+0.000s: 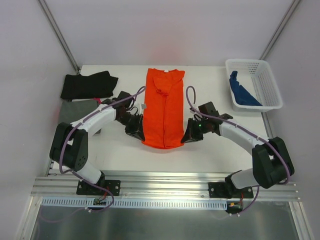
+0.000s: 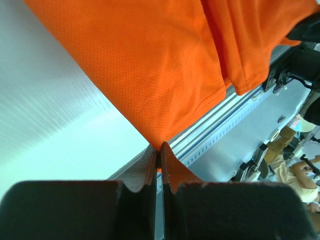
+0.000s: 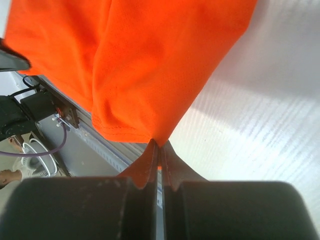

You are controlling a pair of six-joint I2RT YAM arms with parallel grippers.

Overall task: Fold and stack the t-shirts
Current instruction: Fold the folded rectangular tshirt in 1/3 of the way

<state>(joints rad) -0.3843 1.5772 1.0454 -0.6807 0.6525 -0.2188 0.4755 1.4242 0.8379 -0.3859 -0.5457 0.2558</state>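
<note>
At the far left, a black t-shirt (image 1: pixel 87 85) and a dark grey t-shirt (image 1: pixel 77 106) are lying on the worktop (image 1: pixel 115 155), close beside the left arm. The left end effector (image 1: pixel 134 131) is pinching the orange t-shirt (image 1: pixel 162 107) at its near-left edge, fingers closed tight on cloth. The shirt is lying mid-worktop with its long axis running straight away from the arms — collar far, hem near. The right end effector (image 1: pixel 192 132) is clamping the near-right edge likewise, so both are sitting equally close, and the fold is probably heading toward the collar. A blue t-shirt (image 1: pixel 242 92) is resting in the white basket (image 1: pixel 252 62) at far right.
</note>
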